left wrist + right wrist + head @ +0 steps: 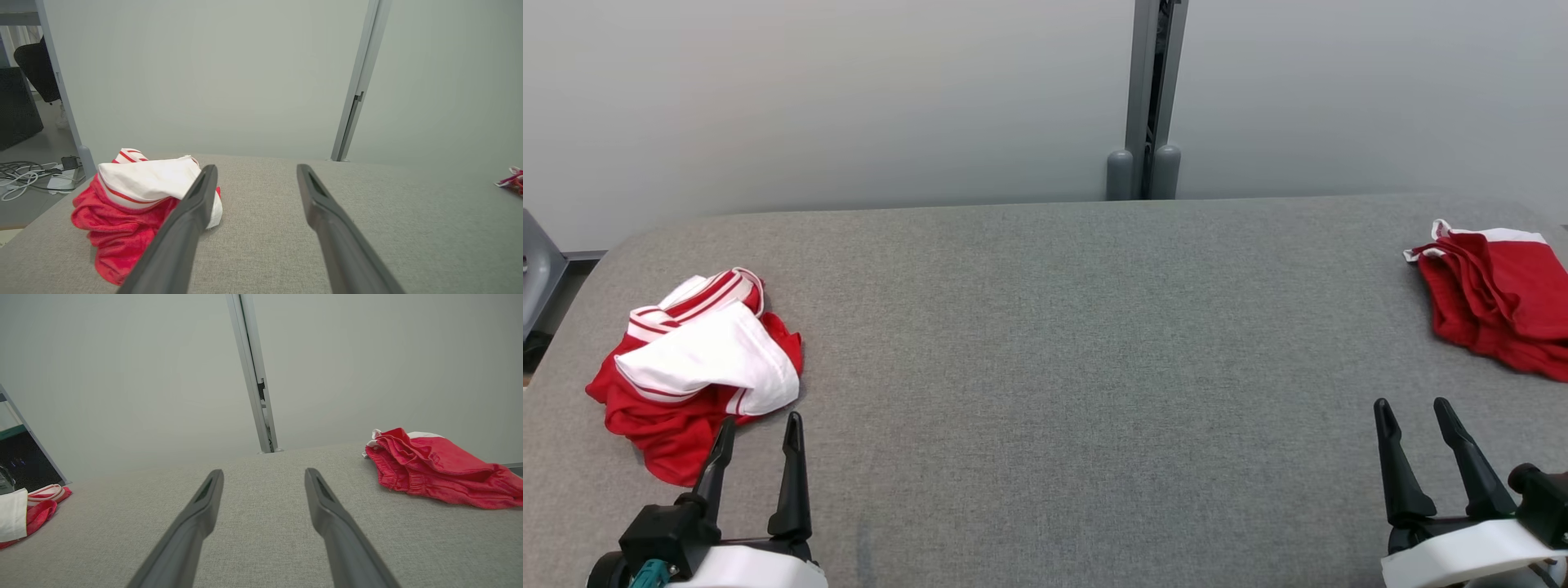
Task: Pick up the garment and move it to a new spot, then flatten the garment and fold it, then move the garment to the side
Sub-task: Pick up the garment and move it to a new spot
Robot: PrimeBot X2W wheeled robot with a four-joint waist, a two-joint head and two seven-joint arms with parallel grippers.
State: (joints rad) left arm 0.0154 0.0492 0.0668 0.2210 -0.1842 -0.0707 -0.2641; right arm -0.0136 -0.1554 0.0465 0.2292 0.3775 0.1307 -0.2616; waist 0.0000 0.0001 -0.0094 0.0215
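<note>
garment, a crumpled red and white heap, lies at the left of the head view on the grey surface, and nothing holds it yet. starting at the left end effector, in the lower left of that frame: its two dark fingers stand spread wide and empty, tips pointing up the frame. the outer tip overlaps the garment's red hem in view, and whether it touches i cannot tell. in the left wrist view the same end effector hangs low over the surface with the garment off to the left of its fingers rather than between them, so the arm looks parked, not lined up for a grasp. the right end effector, lower right, is likewise spread and empty, its pale forearm low, fingers aimed toward the far wall. beyond it, at the right edge, a second red piece lies loosely folded, probably set aside as finished, well apart from the garment. the middle stretch of the surface between them looks like the natural spot for flattening and folding.
</note>
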